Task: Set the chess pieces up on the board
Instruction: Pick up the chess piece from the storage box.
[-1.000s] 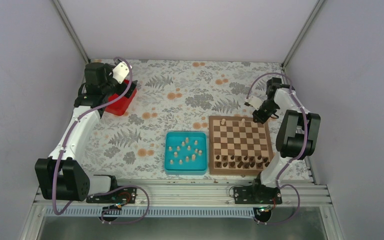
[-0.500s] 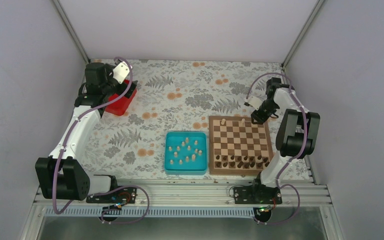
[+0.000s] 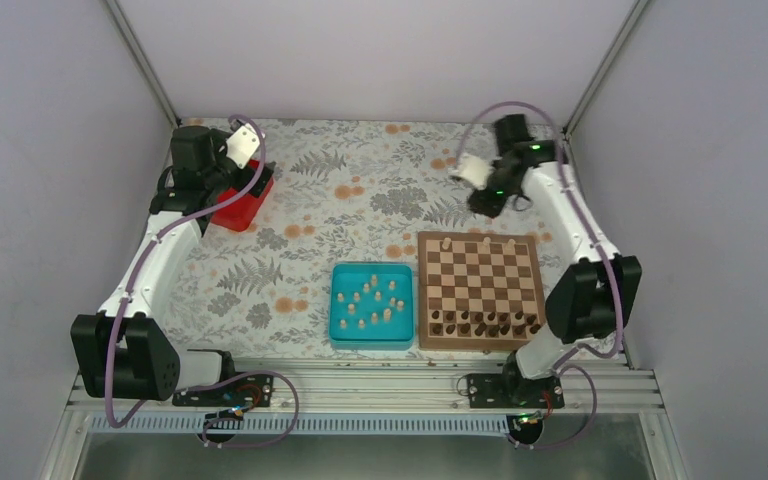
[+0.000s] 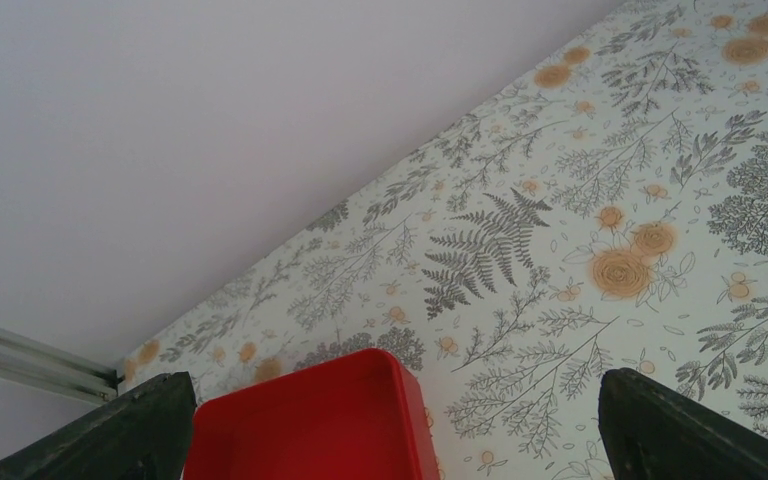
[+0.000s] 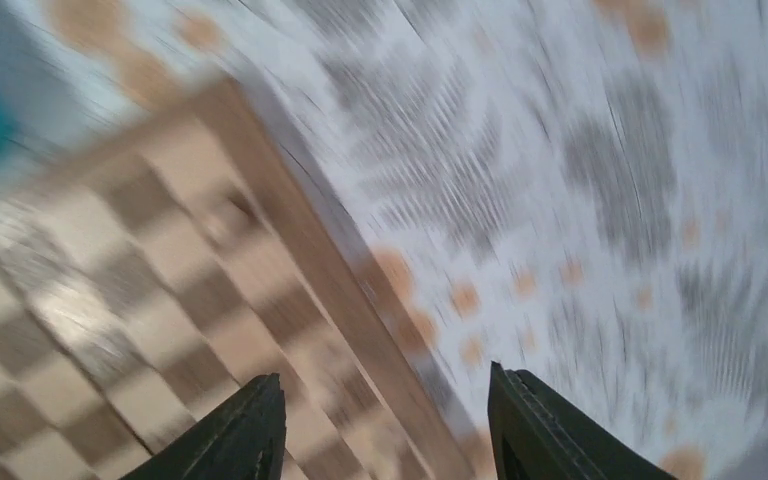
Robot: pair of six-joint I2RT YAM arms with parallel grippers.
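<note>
The right arm stretches up from its base along the right side of the board (image 3: 480, 285) and bends inward, so its wrist hangs above the floral tablecloth (image 3: 360, 200) just beyond the board's far edge. There the right gripper (image 3: 485, 200) points down toward the cloth. Its own camera is badly smeared, yet it shows the two dark fingers (image 5: 245, 430) apart with nothing between them, and the right gripper (image 5: 385, 435) sits over the board's brown border (image 5: 140, 300) and the cloth beside it. The left arm reaches along the left side to the far-left corner, where the left gripper (image 3: 250, 185) sits over a red bin (image 3: 243, 207). In the wrist view its fingers (image 4: 130, 430) are spread to the corners of the picture — fully wide, holding nothing — with the red bin's rim (image 4: 310, 420) just below the left gripper (image 4: 400, 445). Most of the chess pieces (image 3: 387, 314) — a dozen or so pale ones — are scattered in a teal tray (image 3: 406, 335) just left of the board, well apart from both grippers. Three more pale ones stand on the board's far row, the rightmost of them (image 3: 511, 243) near the right gripper but clear of it. Dark chessmen (image 3: 480, 322) line the board's near rows.
</note>
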